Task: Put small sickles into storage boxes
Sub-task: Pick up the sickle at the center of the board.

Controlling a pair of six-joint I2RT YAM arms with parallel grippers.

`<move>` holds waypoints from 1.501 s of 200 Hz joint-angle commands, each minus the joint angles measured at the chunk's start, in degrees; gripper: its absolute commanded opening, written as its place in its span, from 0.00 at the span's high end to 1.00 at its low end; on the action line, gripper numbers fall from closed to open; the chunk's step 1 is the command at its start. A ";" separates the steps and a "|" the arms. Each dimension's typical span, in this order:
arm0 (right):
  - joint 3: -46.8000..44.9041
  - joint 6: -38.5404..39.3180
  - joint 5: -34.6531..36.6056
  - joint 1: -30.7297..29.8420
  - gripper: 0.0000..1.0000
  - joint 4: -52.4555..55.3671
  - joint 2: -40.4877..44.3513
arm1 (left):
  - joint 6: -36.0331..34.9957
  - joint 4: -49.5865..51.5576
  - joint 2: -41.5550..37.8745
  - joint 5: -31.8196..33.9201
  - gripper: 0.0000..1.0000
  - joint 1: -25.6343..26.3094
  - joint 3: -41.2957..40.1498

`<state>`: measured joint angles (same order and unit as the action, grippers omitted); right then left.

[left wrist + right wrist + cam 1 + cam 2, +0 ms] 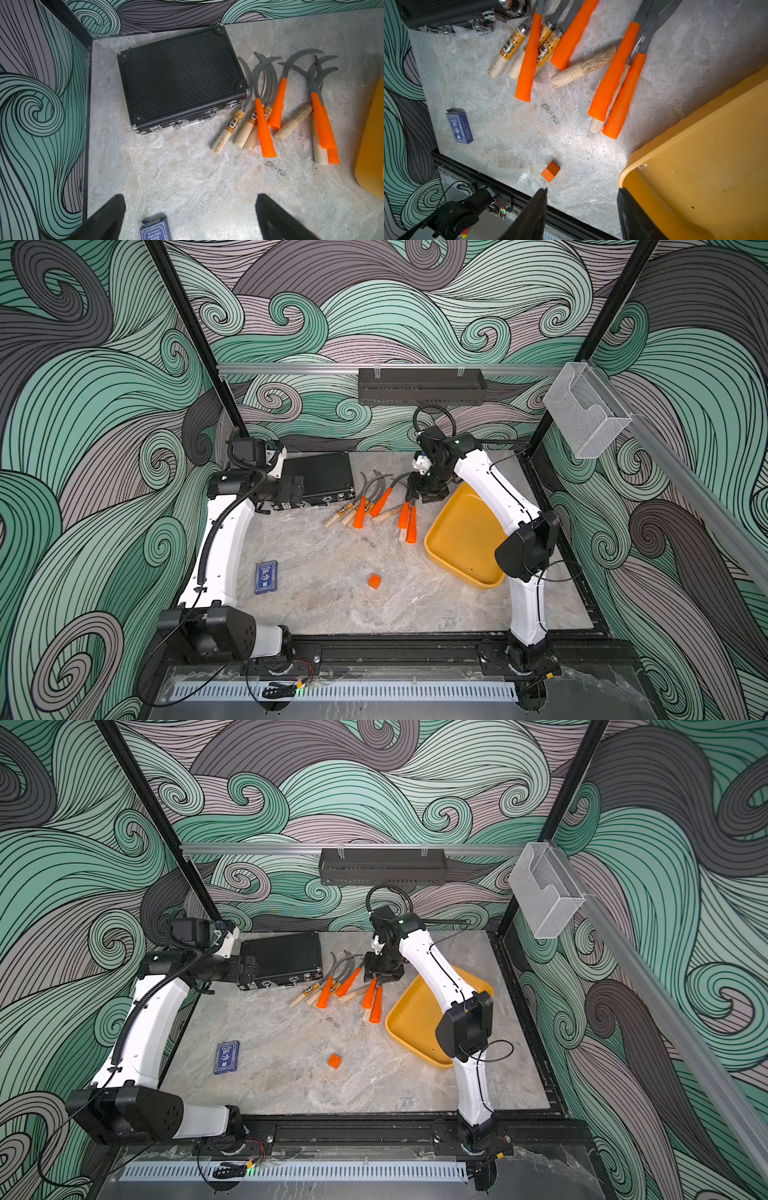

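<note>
nine small sickles (pixel 265 128), four orange-handled, five wooden-handled, heaped on the table (pixel 332 605) between one black case (pixel 180 83) and one yellow tray (pixel 465 531), left gripper (pixel 190 199) wide open, empty, right gripper (pixel 582 191) over the heap, jaws apart, holding nothing

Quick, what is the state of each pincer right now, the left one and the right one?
Left pincer: open wide, holding nothing.
Right pincer: open, with nothing held.
</note>
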<state>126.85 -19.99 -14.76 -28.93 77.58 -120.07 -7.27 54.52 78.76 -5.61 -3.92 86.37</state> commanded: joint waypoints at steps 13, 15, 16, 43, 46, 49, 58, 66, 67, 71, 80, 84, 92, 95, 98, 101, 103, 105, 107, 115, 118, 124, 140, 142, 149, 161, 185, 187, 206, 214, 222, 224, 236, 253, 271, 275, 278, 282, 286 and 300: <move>3.05 1.00 3.05 -0.03 0.44 3.06 -4.15 | 1.20 2.79 0.79 -0.64 0.02 0.23 1.29; 3.05 0.94 3.16 -0.07 0.43 3.07 -4.34 | 1.16 2.70 0.72 -0.64 0.02 0.23 1.22; 3.10 0.88 3.25 -0.07 0.43 3.09 -4.45 | 1.14 2.70 0.66 -0.63 0.02 0.23 1.20; 4.58 0.74 4.33 -0.73 0.43 3.08 -7.00 | 0.08 1.61 -0.53 -1.87 0.02 0.23 -1.59; 4.77 0.75 4.60 -0.89 0.43 3.09 -7.21 | 0.06 1.52 -0.63 -1.99 0.02 0.23 -1.95; 4.93 0.74 4.99 -0.99 0.42 3.17 -7.39 | 0.06 1.47 -0.70 -2.12 0.02 0.23 -2.15; 5.03 0.65 6.26 -1.36 0.42 3.12 -7.75 | 0.03 1.46 -0.77 -2.36 0.02 0.25 -2.63; 4.88 0.57 7.42 -1.61 0.41 3.15 -8.05 | -0.07 1.55 -0.71 -2.49 0.02 0.23 -2.78; 4.89 0.57 7.53 -1.63 0.41 3.13 -8.06 | -0.05 1.55 -0.71 -2.53 0.02 0.23 -2.78; 4.90 0.56 7.95 -1.74 0.41 3.15 -8.22 | -0.03 1.63 -0.63 -2.44 0.02 0.23 -2.78; 4.89 0.69 8.52 -2.03 0.41 3.11 -8.80 | -0.03 1.68 -0.57 -2.31 0.02 0.23 -2.78; 4.90 0.65 8.60 -2.12 0.41 3.13 -9.09 | -0.03 1.64 -0.60 -2.22 0.02 0.25 -2.83; 4.97 0.70 8.76 -2.33 0.41 3.09 -9.76 | -0.04 1.48 -0.63 -2.13 0.02 0.23 -2.96; 5.01 0.72 9.07 -2.48 0.41 3.09 -10.10 | -0.03 1.40 -0.65 -2.05 0.02 0.25 -3.02; 5.01 0.74 9.42 -2.60 0.41 3.03 -10.40 | 0.05 1.38 -0.74 -2.04 0.02 0.23 -3.09; 5.07 0.78 9.70 -2.70 0.41 3.07 -10.59 | 0.14 1.30 -0.78 -2.04 0.02 0.23 -3.09; 5.08 0.75 9.98 -2.78 0.41 3.05 -10.79 | 0.19 1.34 -0.73 -2.04 0.03 0.23 -3.12; 5.12 0.79 10.21 -2.84 0.41 3.05 -11.02 | 0.22 1.30 -0.72 -2.04 0.02 0.23 -3.13; 5.15 0.82 10.46 -2.94 0.41 3.04 -11.18 | 0.28 1.29 -0.83 -2.04 0.02 0.25 -3.07; 5.27 0.83 11.16 -3.27 0.41 2.91 -11.86 | 0.37 1.20 -0.89 -2.03 0.02 0.24 -3.15; 5.45 0.83 11.22 -3.39 0.41 2.85 -12.18 | 0.41 1.11 -0.91 -2.04 0.02 0.23 -3.14; 5.85 0.83 11.49 -3.54 0.41 2.86 -12.81 | 0.55 0.99 -1.00 -2.04 0.02 0.23 -3.37; 6.87 0.93 12.85 -4.15 0.41 2.84 -14.40 | 0.91 0.68 -0.98 -1.95 0.02 0.23 -3.96; 6.98 0.92 13.01 -4.17 0.41 2.84 -14.58 | 0.87 0.63 -0.98 -1.95 0.02 0.28 -4.11; 7.32 0.92 13.41 -4.29 0.41 2.86 -15.07 | 0.89 0.43 -0.88 -1.95 0.02 0.26 -4.50; 7.59 0.83 14.46 -4.55 0.41 2.50 -15.62 | 0.87 0.24 -0.64 -1.95 0.02 0.24 -4.81; 6.94 1.17 14.50 -4.69 0.42 0.90 -16.15 | 0.57 0.07 0.25 -2.01 0.02 0.24 -4.93; 6.93 1.20 14.37 -4.68 0.42 0.77 -16.22 | 0.52 0.06 0.27 -2.01 0.02 0.23 -4.90; 6.83 1.13 14.13 -4.90 0.42 0.08 -17.06 | 0.07 0.06 0.86 -1.96 0.03 0.24 -4.36; 7.04 1.05 13.55 -4.96 0.43 -0.11 -17.58 | -0.22 0.16 1.17 -1.82 0.02 0.24 -4.15; 7.08 0.92 13.31 -4.99 0.43 -0.32 -18.03 | -0.49 0.06 1.43 -1.54 0.02 0.28 -3.98; 7.03 0.87 13.28 -5.04 0.43 -0.39 -18.14 | -0.54 0.06 1.51 -1.48 0.02 0.26 -3.94; 7.08 0.83 13.08 -5.00 0.43 -0.93 -18.76 | -1.11 -0.03 1.98 -1.02 0.02 0.26 -3.85; 7.91 0.82 12.62 -5.04 0.43 -1.24 -19.78 | -1.68 -0.18 2.36 0.07 0.03 0.24 -4.11; 9.03 1.14 12.59 -5.07 0.43 -1.38 -20.92 | -2.55 -0.90 4.32 1.90 0.03 0.20 -5.41; 9.25 1.25 12.58 -5.05 0.43 -1.38 -21.18 | -2.70 -0.99 4.50 2.29 0.03 0.22 -5.71; 9.47 1.34 12.59 -5.00 0.43 -1.38 -21.38 | -2.77 -1.00 4.66 2.61 0.04 0.15 -5.79; 9.69 1.48 12.62 -5.00 0.43 -1.38 -21.64 | -2.75 -0.88 4.85 2.99 0.04 0.14 -5.86; 9.81 1.64 12.58 -5.08 0.43 -1.38 -22.06 | -2.76 -0.71 5.03 3.43 0.04 0.20 -5.94; 10.29 1.71 12.52 -5.01 0.43 -1.38 -22.75 | -2.89 -0.01 5.80 4.30 0.04 0.14 -5.79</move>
<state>135.44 -19.03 -1.96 -33.58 75.96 -141.45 -8.99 53.95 83.00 -4.29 -3.92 80.68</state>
